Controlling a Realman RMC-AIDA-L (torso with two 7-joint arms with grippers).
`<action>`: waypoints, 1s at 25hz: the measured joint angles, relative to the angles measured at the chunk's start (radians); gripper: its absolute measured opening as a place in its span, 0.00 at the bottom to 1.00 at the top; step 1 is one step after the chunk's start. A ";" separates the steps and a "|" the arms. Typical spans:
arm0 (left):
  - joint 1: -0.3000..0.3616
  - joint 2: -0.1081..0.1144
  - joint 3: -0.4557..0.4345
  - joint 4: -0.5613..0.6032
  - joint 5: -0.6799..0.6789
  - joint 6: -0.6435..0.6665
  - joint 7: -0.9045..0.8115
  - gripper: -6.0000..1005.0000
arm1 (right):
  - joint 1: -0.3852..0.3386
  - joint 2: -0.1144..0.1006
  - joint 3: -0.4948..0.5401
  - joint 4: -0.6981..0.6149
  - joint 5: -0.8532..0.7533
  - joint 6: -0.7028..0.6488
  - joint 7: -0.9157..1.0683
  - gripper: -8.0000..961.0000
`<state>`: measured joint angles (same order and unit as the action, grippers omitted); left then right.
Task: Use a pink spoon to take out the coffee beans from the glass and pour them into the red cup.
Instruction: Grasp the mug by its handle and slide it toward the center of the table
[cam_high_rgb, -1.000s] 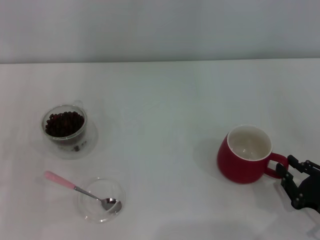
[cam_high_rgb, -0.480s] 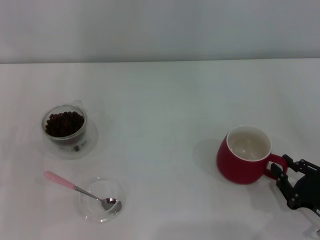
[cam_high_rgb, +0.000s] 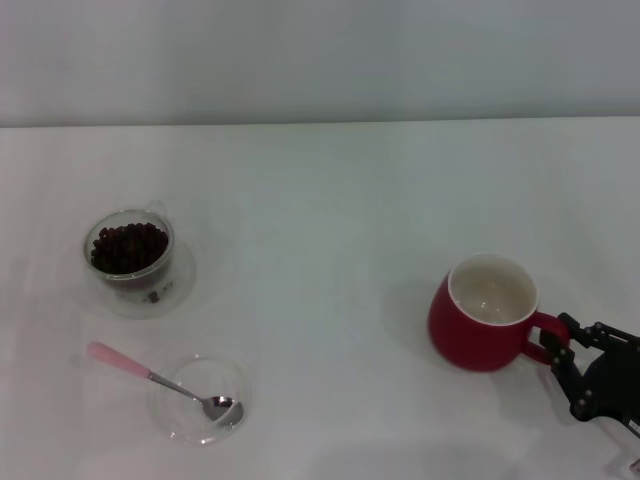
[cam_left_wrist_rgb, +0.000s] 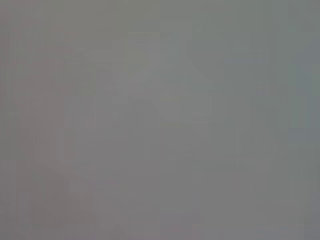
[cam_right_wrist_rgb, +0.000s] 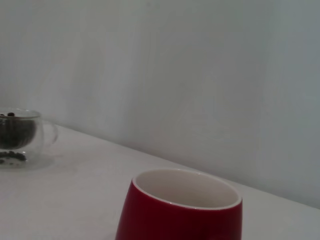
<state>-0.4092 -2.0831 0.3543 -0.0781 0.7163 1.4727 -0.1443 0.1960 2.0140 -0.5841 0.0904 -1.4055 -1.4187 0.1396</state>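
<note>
I see the white table (cam_high_rgb: 330, 200) filling the head view, wall behind it. One red cup (cam_high_rgb: 482, 313) sits upright at the right side, cream inside looks empty, loop handle pointing toward the right gripper (cam_high_rgb: 562, 352). That gripper comes in low from the lower right edge; its black fingers (cam_high_rgb: 572, 328) sit around the handle, one above and one below it, touching or nearly touching. Jaws look narrowed onto the handle, but I cannot tell for sure whether they actually clamp it. In the right wrist view the red cup (cam_right_wrist_rgb: 181, 206) is close up, rim and white interior visible, none of that arm's fingers in shot. One glass (cam_high_rgb: 130, 249) stands well apart at the left side of the table, upright, filled with one heap of coffee beans (cam_high_rgb: 128, 246); it rests right on the table, with beans also showing low down through its double glass wall. The right wrist view also catches that glass (cam_right_wrist_rgb: 22, 136) far off with beans inside. One shallow clear dish (cam_high_rgb: 200, 398) lies nearer me than the glass, lower left. One pink spoon (cam_high_rgb: 160, 381) lies across it, metal bowl inside the dish, pink handle sticking out over the rim toward the left, tip on the table. Left gripper is nowhere in the head view, and the left wrist view is only flat grey, nothing readable.
</note>
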 joint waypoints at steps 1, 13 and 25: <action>0.000 0.000 0.000 0.000 0.000 0.000 0.000 0.88 | 0.002 0.000 0.000 0.000 -0.007 -0.001 0.000 0.23; 0.001 0.000 0.002 0.000 0.000 0.000 0.000 0.88 | 0.041 0.000 -0.002 0.024 -0.086 -0.025 0.004 0.26; -0.003 0.000 0.005 -0.004 0.002 0.001 0.000 0.88 | 0.095 0.007 0.012 0.093 -0.192 -0.061 0.000 0.28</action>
<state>-0.4120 -2.0831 0.3591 -0.0818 0.7187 1.4737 -0.1442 0.2908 2.0210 -0.5719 0.1832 -1.5978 -1.4796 0.1393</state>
